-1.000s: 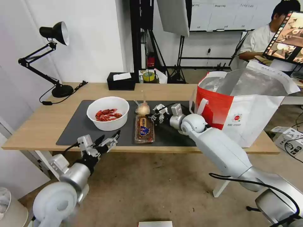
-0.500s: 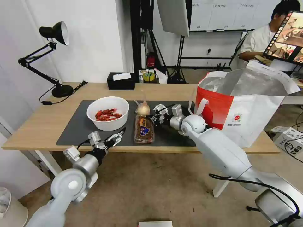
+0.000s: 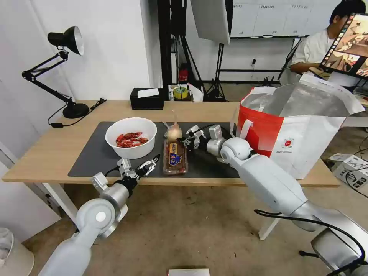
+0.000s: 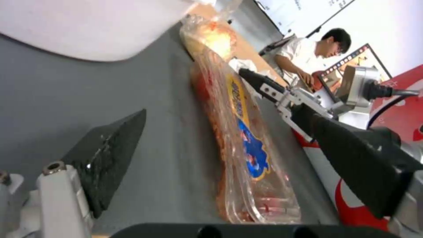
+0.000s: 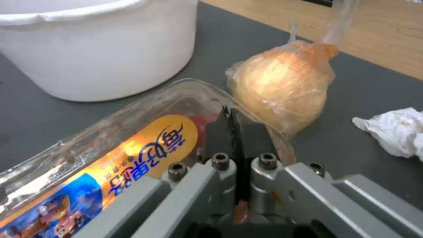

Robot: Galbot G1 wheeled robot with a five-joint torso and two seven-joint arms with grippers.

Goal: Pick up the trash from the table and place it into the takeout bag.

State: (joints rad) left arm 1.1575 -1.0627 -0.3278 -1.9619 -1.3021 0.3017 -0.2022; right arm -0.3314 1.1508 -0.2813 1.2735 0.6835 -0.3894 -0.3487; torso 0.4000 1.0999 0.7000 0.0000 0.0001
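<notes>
- White bowl [image 3: 131,137], centre-left of head view, on grey mat [image 3: 92,153] of counter [image 3: 46,149]: holds red crayfish shells [image 3: 129,140].
- Clear tray [image 3: 174,156] just right of bowl, food scraps inside; knotted yellowish bag [image 3: 173,132] at its far end.
- Crumpled tissue [image 5: 394,130] beside knotted bag.
- Takeout bag [image 3: 291,130], right, upright, mouth open.
- Left end effector [image 3: 147,167] at near counter edge, fingers apart.
- Right end effector [image 3: 190,141] fingers pressed together over tray's far end.

Bright even indoor light, soft shadows, wide-angle bending at edges, blurred close wrist views
</notes>
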